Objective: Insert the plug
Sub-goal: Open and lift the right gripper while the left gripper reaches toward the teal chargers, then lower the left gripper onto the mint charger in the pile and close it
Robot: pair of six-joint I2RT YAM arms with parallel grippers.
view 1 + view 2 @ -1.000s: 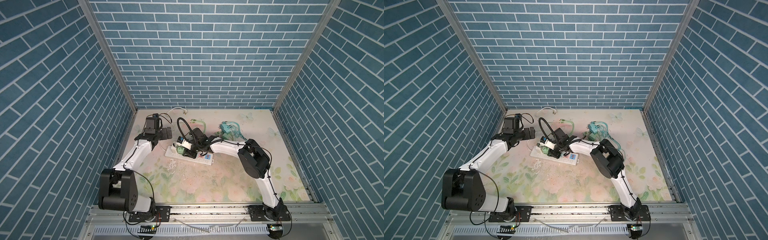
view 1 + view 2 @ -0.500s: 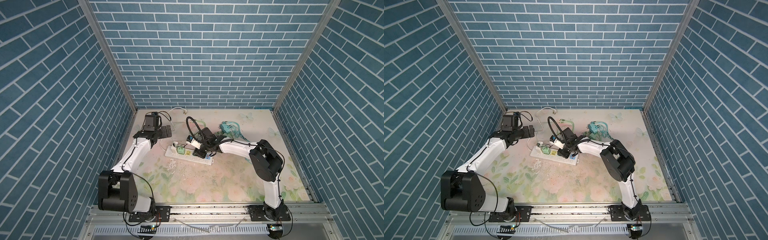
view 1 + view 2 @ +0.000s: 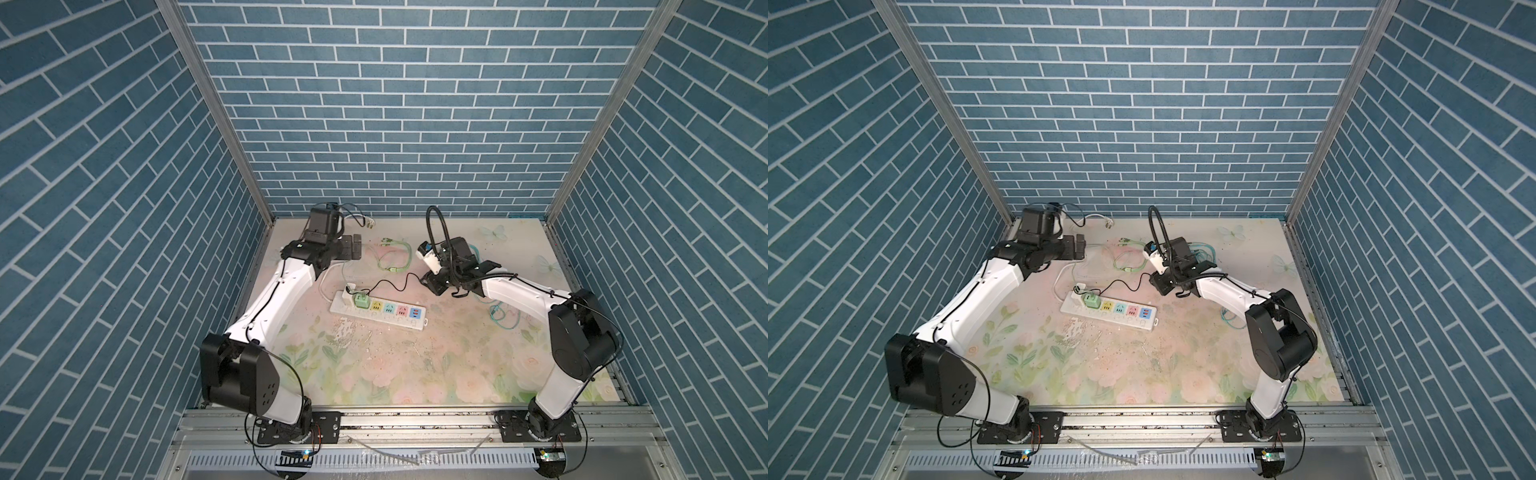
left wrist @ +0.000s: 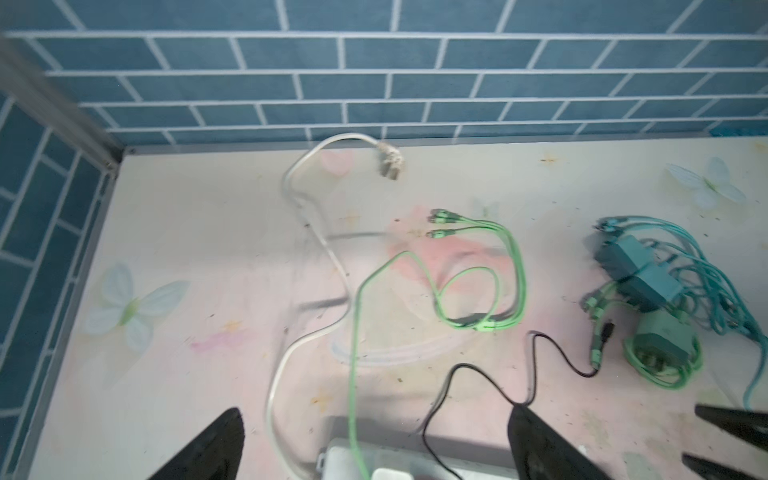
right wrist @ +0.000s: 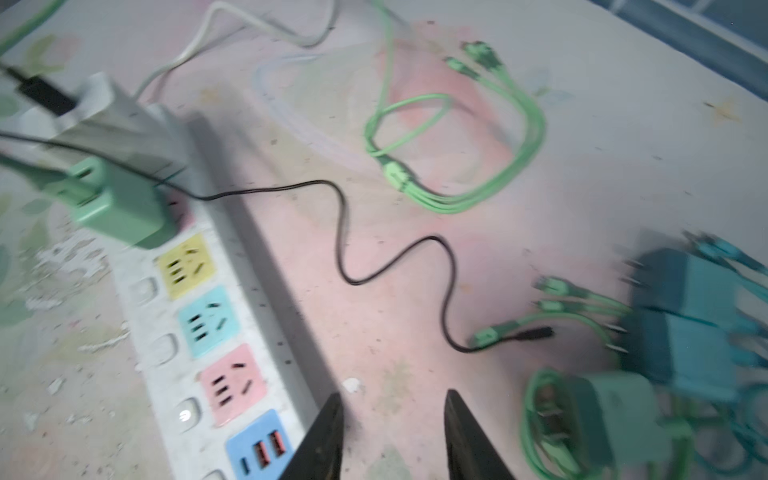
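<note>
On the flowered surface (image 3: 415, 374), the white power strip (image 3: 379, 312) lies flat, with the green plug (image 3: 360, 300) seated in the socket beside the white adapter (image 3: 350, 287). Just beyond the strip hangs the right pincer (image 5: 390, 409), slightly parted and empty. Farther back a green cable (image 3: 395, 259) lies coiled, and the left pincer (image 4: 378, 415), near the back wall, is spread wide, holding nothing

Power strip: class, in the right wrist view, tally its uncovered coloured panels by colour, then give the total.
Yellow panel: 1
Turquoise panel: 1
Pink panel: 1
Blue USB panel: 1
Total on the power strip: 4
</note>
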